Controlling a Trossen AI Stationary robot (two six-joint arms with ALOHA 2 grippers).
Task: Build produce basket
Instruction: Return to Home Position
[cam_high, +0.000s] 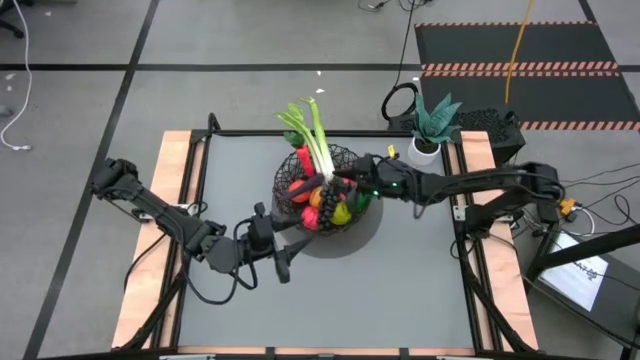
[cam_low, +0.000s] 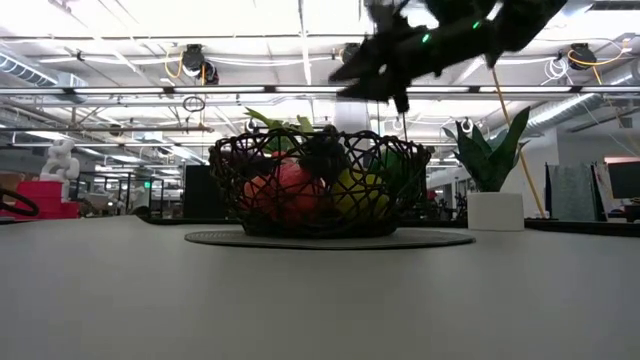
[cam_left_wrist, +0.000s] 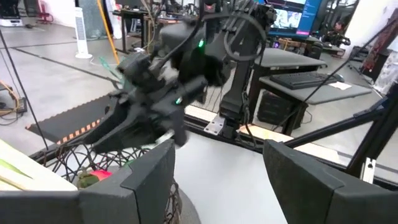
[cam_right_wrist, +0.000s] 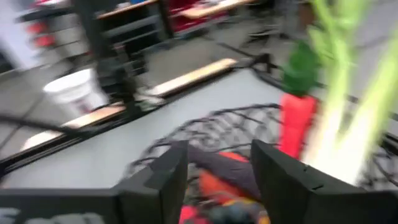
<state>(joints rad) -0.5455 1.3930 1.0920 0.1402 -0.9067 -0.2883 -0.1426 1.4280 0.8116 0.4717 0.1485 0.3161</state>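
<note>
The grey table (cam_high: 420, 280) bore the basket (cam_low: 232, 190) on a round mat (cam_low: 440, 239) toward its far side. It was heaped with produce (cam_high: 318, 207), with a leek (cam_high: 318, 140) jutting out. A potted plant (cam_high: 432, 122) stood at the far right corner. The right gripper (cam_high: 343, 186) hung over the basket, spread and empty, screening some fruit. The left gripper (cam_high: 283, 258), likewise spread and empty, sat just beside the mat.
</note>
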